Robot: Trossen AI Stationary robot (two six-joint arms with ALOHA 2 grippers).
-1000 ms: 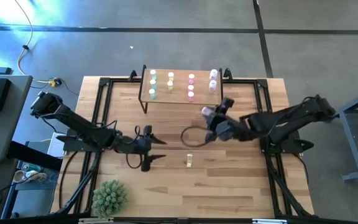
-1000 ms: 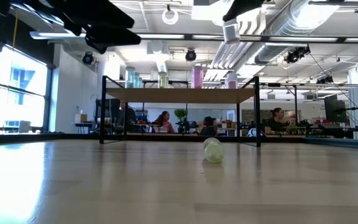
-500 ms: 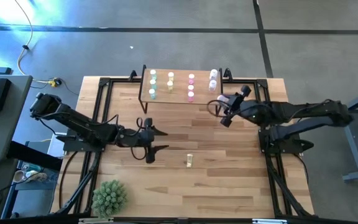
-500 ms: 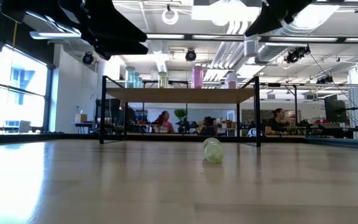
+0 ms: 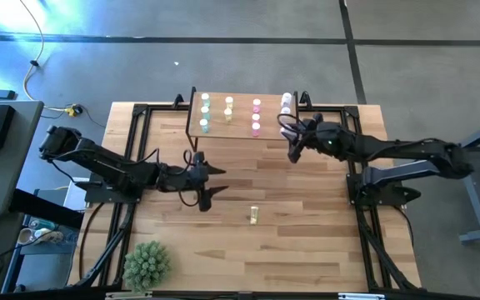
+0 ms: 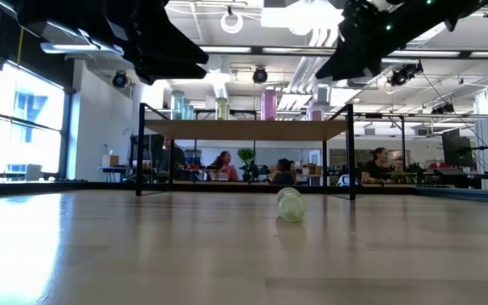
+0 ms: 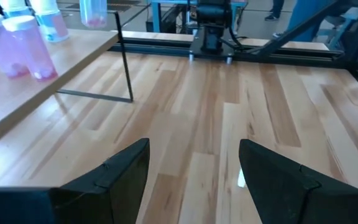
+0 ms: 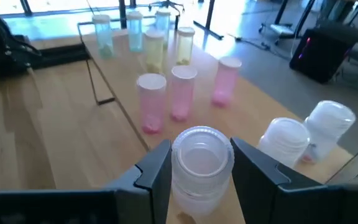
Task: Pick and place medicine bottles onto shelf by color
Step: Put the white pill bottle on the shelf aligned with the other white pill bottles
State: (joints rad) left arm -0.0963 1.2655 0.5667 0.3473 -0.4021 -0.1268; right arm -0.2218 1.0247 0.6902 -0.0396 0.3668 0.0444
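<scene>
— Where's the right gripper (image 8: 196,163)?

— Over the shelf's (image 5: 242,123) right end, pinching a clear-white bottle (image 8: 197,163) upright between its fingers.

— And the shelf itself?

— It sits at the tabletop's (image 5: 307,242) far edge, middle. Green bottles (image 5: 204,112) stand at its left end, then yellow (image 5: 229,109), pink (image 5: 256,117), and white (image 5: 286,101) at the right end.

— Left gripper (image 5: 211,183)?

— Near the tabletop's centre, left of it, fingers spread and holding nothing.

— Anything loose?

— One yellow bottle (image 5: 254,216) lies on its side toward the near edge, centre. A spiky plant (image 5: 147,263) sits at the near-left corner.
</scene>
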